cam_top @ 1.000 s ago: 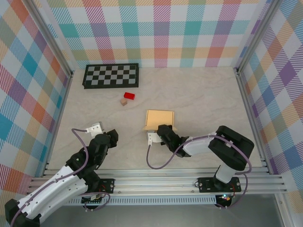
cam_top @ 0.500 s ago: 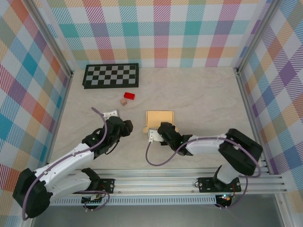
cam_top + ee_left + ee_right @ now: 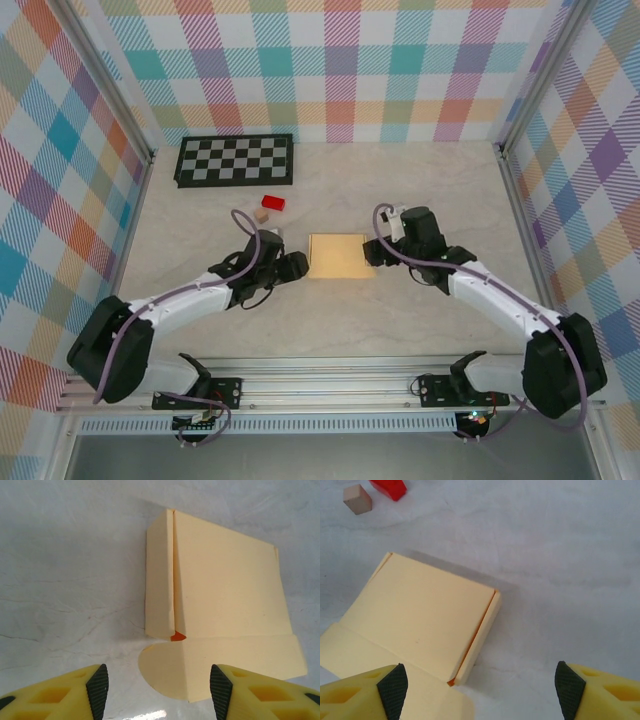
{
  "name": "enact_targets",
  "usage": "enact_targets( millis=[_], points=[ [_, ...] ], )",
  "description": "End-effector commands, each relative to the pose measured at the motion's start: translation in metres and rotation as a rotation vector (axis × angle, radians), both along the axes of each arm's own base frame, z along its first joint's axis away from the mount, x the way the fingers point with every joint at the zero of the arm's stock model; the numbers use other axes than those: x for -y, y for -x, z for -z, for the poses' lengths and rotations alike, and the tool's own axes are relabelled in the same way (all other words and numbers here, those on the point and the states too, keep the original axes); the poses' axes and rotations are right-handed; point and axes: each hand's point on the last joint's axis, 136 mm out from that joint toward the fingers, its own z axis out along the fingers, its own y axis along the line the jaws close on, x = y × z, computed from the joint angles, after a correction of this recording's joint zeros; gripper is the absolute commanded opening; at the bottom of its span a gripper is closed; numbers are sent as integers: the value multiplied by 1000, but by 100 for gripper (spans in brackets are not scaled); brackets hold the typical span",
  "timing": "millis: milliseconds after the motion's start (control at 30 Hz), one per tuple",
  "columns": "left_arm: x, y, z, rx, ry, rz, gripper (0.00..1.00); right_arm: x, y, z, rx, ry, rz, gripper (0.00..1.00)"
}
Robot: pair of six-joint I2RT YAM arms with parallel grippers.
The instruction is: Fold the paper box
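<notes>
Left wrist, flat rectangular paper box (image 3: 225, 580), matte yellow cardboard

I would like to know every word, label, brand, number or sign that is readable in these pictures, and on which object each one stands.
No text can be read.
The paper box is plain yellow-orange card, no print on its visible faces.
The checkerboard shows squares only; any border marks are too small to tell.
The red block and the tan cube look unmarked.
</notes>
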Motion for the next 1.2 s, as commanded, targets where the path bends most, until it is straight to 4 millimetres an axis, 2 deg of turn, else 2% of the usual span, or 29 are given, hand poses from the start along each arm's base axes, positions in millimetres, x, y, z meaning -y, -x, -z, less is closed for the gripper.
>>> enact_targets(
  millis=[0, 300, 433, 567, 700, 833, 967, 1067, 1167],
  points=[
    [22, -15, -16, 28, 110, 23, 61, -22, 17, 29, -287, -226, 58, 79],
    [33, -26, 20, 8, 86, 44, 54, -28, 6, 68, -398, -300, 116, 70],
    [33, -33, 27, 22, 69, 37, 51, -32, 8, 82, -448, -327, 116, 65],
    [44, -35, 26, 24, 116, 62, 42, -41, 12, 89, -509, -386, 112, 60],
    [61, -37, 14, 23, 175, 96, 37, -48, 14, 81, -543, -439, 111, 58],
    [74, -35, -10, 38, 212, 111, 37, -51, 12, 59, -553, -474, 129, 58],
    [80, -32, -35, 15, 238, 105, 37, -50, 15, 45, -655, -485, 206, 59],
    [76, -30, -44, -26, 199, 78, 38, -47, 16, 39, -717, -510, 281, 58],
    [61, -30, -45, -74, 115, 20, 38, -43, 15, 37, -805, -611, 371, 52]
  ],
)
